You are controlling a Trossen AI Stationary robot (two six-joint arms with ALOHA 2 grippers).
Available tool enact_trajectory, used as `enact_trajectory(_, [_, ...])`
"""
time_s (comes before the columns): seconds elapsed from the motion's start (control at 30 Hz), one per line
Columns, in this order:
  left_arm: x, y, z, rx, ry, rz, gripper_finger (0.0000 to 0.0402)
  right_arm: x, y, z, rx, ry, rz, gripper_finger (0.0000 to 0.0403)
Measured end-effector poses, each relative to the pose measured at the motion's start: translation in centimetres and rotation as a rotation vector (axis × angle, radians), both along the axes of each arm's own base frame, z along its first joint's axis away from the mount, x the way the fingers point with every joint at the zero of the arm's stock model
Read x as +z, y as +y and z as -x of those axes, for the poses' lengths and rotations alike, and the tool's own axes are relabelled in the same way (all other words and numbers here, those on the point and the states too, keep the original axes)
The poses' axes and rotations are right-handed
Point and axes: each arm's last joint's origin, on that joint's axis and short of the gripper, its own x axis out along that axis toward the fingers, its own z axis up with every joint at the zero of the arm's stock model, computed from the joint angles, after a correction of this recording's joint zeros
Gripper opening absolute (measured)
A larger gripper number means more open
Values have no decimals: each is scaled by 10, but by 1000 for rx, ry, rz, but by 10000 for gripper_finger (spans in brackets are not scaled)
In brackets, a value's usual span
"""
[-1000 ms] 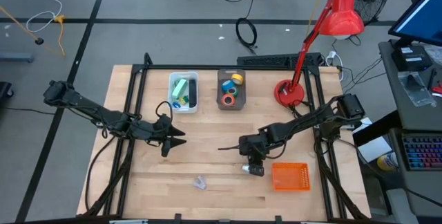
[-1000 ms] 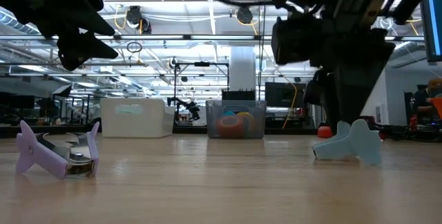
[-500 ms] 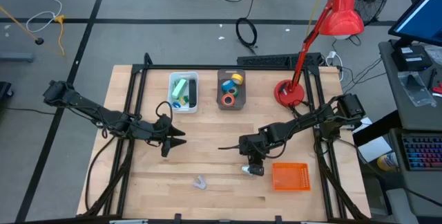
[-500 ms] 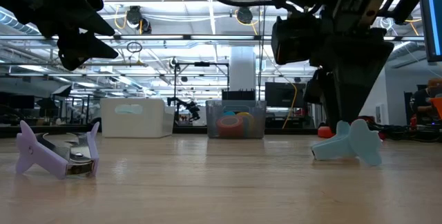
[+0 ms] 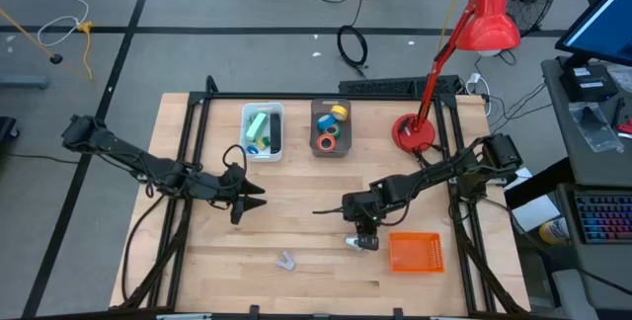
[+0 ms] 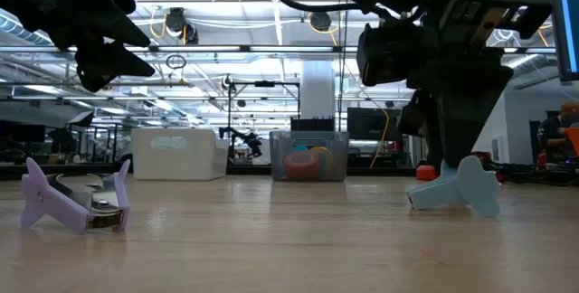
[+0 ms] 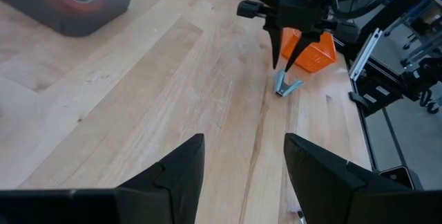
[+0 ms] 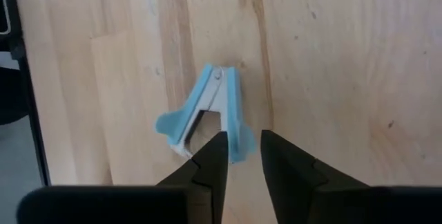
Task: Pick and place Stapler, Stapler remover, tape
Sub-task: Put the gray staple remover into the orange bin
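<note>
The right gripper [image 8: 238,156] points straight down over the blue staple remover [image 8: 207,117], its fingers narrowed to a slim gap with one wing of the remover just at their tips; I cannot tell whether they pinch it, though the pose looks set for a lift. Just beside it lies the orange basket [image 5: 415,252]. Well beyond, the left gripper [image 5: 247,198] hangs above the table with fingers spread and empty, the purple staple remover [image 5: 286,260] below it, and farther off the bin of tape rolls [image 5: 329,128].

From above, the right pincer [image 5: 362,237] covers most of the blue staple remover [image 5: 352,244]. The lilac staple remover [image 5: 285,260] is small but plain to make out.
</note>
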Motion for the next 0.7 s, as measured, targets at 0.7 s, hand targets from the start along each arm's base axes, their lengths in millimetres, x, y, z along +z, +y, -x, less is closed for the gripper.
enact_trajectory(0.7, [0, 0, 0, -1, -1, -4, 200, -4, 0, 1, -15, -12, -10, 73])
